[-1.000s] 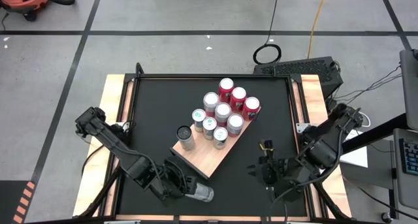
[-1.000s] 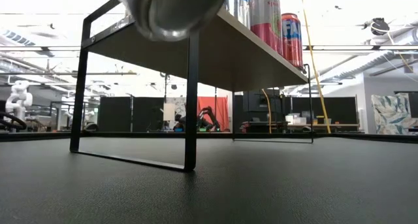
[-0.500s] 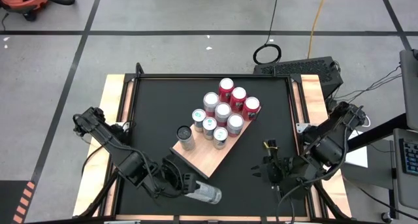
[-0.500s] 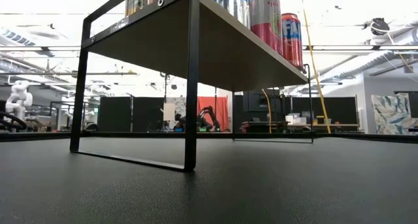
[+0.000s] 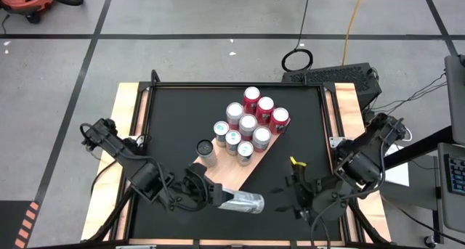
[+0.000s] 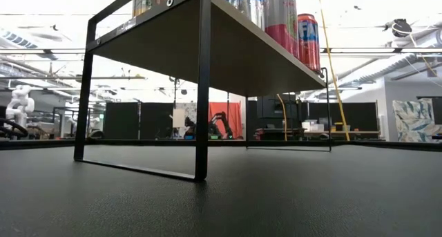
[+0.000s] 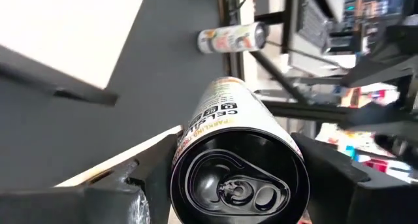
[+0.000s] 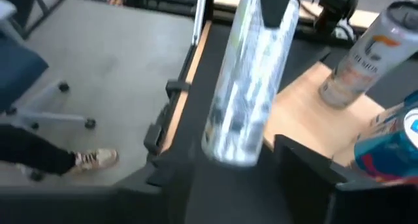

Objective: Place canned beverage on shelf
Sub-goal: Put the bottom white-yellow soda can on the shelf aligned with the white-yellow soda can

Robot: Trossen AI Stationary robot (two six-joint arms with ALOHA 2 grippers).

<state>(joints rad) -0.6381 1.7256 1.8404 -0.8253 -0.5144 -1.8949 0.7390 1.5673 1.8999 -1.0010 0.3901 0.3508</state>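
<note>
My left gripper (image 5: 216, 197) is shut on a silver can (image 5: 244, 201) that lies level above the black tabletop, just off the near corner of the shelf (image 5: 231, 175), a tan wooden board on black legs (image 6: 202, 92). Several cans (image 5: 248, 123) stand upright on the board. My right gripper (image 5: 290, 194) is open and empty to the right of the held can, which shows ahead of its fingers in the right wrist view (image 8: 251, 87). My left gripper pinches the can between its two fingers (image 7: 147, 185), on opposite sides of its wall near the pull-tab end (image 7: 189, 152). The fingers come level from the table's left and lie along the can. The can is lifted clear and points toward the table's right.
The board sits at a slant on the tabletop, with bare wood at its near end and a lone can (image 5: 206, 152) on its left corner. Black frame rails (image 5: 143, 125) edge the table. Another can (image 7: 232, 38) shows far off in the left wrist view.
My left gripper has carried the can from near the table's near edge toward the right and a little toward the far edge, up out of the low view. My right gripper has shifted slightly toward the near edge.
</note>
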